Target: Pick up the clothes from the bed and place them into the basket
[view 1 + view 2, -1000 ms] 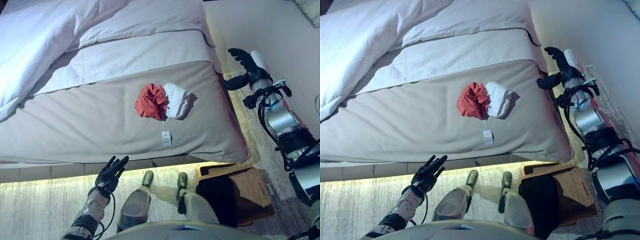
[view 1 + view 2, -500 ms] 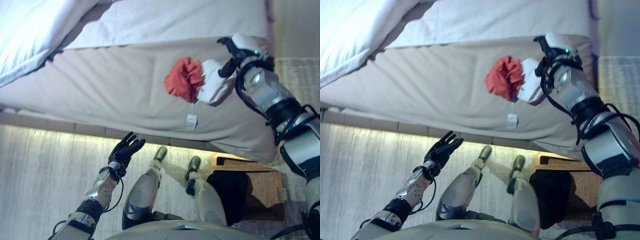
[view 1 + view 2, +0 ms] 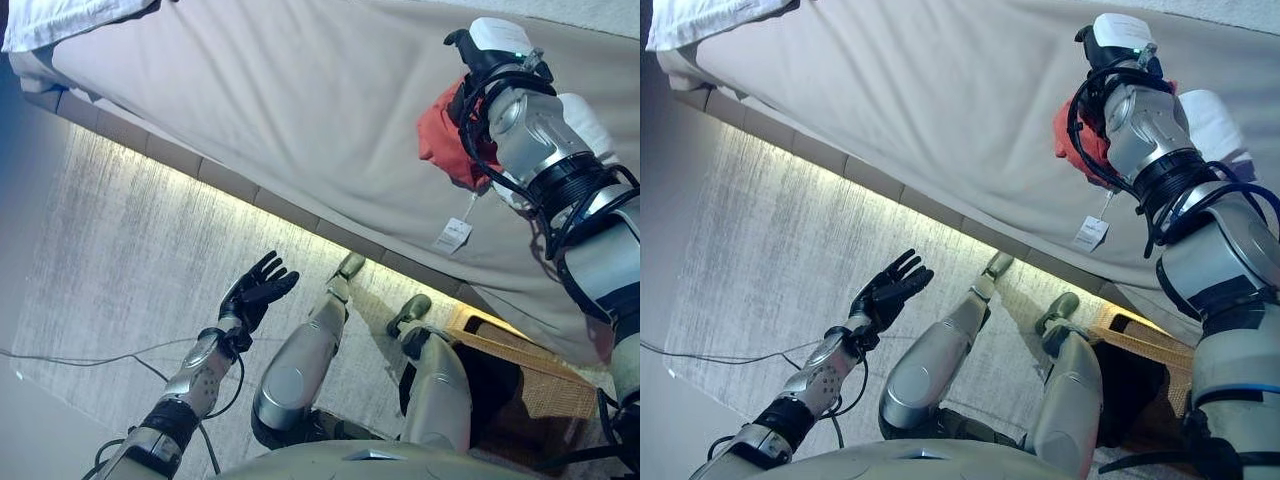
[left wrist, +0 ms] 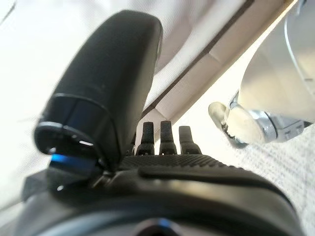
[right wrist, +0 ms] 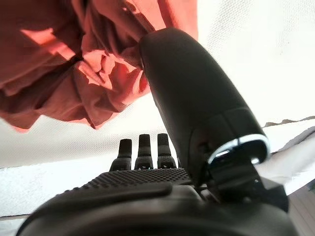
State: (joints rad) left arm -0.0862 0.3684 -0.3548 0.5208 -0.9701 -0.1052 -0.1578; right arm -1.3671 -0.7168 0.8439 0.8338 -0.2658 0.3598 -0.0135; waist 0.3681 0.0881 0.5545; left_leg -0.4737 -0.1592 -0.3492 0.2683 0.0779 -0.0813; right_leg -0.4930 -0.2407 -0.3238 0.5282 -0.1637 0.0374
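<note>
A crumpled red garment point(image 3: 438, 140) with a white tag point(image 3: 452, 235) lies on the beige bed point(image 3: 280, 90), near its front edge. A white garment point(image 3: 592, 118) lies beside it, partly hidden behind my right arm. My right hand point(image 3: 487, 45) is over the red garment with its fingers straight; in the right wrist view its thumb point(image 5: 192, 98) is in front of the red cloth point(image 5: 74, 73) without closing on it. My left hand point(image 3: 258, 293) is open and empty, raised over the floor in front of the bed. The wicker basket point(image 3: 500, 335) stands on the floor at lower right, with dark cloth inside.
A white duvet point(image 3: 60, 15) lies at the far left corner of the bed. A lit strip runs under the bed's front edge point(image 3: 230, 190). A grey rug point(image 3: 110, 260) covers the floor in front of the bed.
The camera has swung, so the whole picture has shifted. My right hand has moved from beside the bed's corner to above the red garment. My left hand stays open over the floor.
</note>
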